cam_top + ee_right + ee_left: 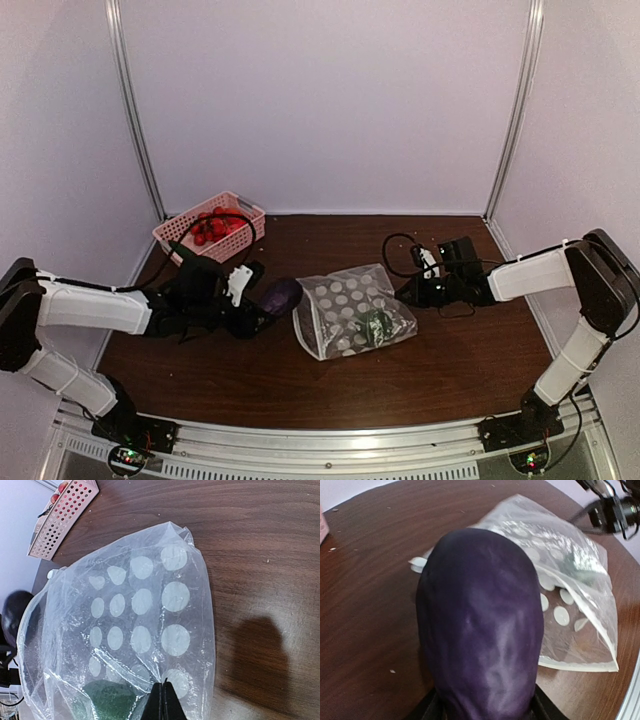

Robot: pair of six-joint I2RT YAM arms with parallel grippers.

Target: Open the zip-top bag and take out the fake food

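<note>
The zip-top bag [352, 310], clear with white dots, lies mid-table with its open mouth toward the left; it also shows in the left wrist view [570, 590] and the right wrist view [135, 625]. A green food piece [107, 700] is still inside it [377, 324]. My left gripper [262, 305] is shut on a dark purple food piece [480, 625], held just left of the bag's mouth [283, 295]. My right gripper [164, 700] is shut, pinching the bag's plastic at its right end [408, 296].
A pink lattice basket [245, 215] stands at the back left with red grape-like balls [209, 226] in it; it also shows in the right wrist view [62, 517]. Black cables [405, 250] loop by the right arm. Walls close the back and sides.
</note>
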